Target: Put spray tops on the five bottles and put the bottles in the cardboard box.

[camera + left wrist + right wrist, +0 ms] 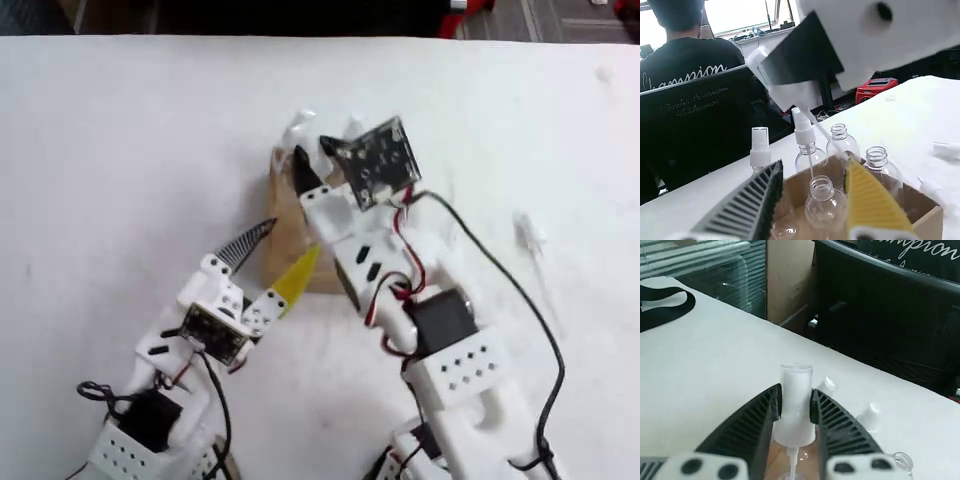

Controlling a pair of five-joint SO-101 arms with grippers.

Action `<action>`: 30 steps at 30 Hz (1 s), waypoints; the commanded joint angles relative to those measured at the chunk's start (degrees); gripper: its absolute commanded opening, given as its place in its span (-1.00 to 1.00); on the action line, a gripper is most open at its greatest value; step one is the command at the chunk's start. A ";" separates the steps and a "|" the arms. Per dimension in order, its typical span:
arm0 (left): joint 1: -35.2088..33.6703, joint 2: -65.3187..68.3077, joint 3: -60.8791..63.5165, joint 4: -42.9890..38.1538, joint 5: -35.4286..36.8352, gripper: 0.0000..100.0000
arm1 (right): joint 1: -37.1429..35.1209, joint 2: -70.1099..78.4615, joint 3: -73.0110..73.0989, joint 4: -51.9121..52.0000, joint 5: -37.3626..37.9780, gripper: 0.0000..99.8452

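The cardboard box (283, 212) stands near the middle of the white worktop (120, 150), and both arms reach in over it from the near side.

The right end effector (796, 392) is clenched on a white spray top (796, 429). Its two black ribbed fingers (760, 425) press against the top's sides, and the thin dip tube hangs down below them over the box. In the high view this end effector (315, 155) sits above the far part of the box.

The left end effector (815, 164) is released and holds nothing. Its black finger (752, 202) and yellow finger (870, 202) are spread wide apart. In the high view they point at the near edge of the box, with the yellow one lying over that edge.

The clear bottles stand upright inside the box. Two of them wear spray tops: one at the far-left corner (760, 146) and one beside it (803, 131). Three have bare necks: one at the back (839, 135), one toward the right wall (876, 159) and one nearer the left end effector (821, 192).

A loose spray top (946, 149) lies on the worktop, apart from the box.
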State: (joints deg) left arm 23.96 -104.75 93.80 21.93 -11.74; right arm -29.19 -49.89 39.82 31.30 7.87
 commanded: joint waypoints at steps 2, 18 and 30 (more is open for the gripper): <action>0.84 -0.48 -0.62 -0.88 -0.35 -0.63 | -2.15 -3.56 4.66 -6.02 -6.95 -0.97; 0.31 -0.48 0.79 -1.23 -0.44 -0.63 | -9.19 -19.74 4.40 11.56 -7.82 -0.97; 0.22 -0.48 0.79 -0.97 -0.44 -0.63 | -5.14 -25.71 4.40 19.74 -4.22 -0.97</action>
State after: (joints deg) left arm 24.13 -104.75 95.21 21.93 -11.74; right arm -37.01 -73.36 44.75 49.05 2.42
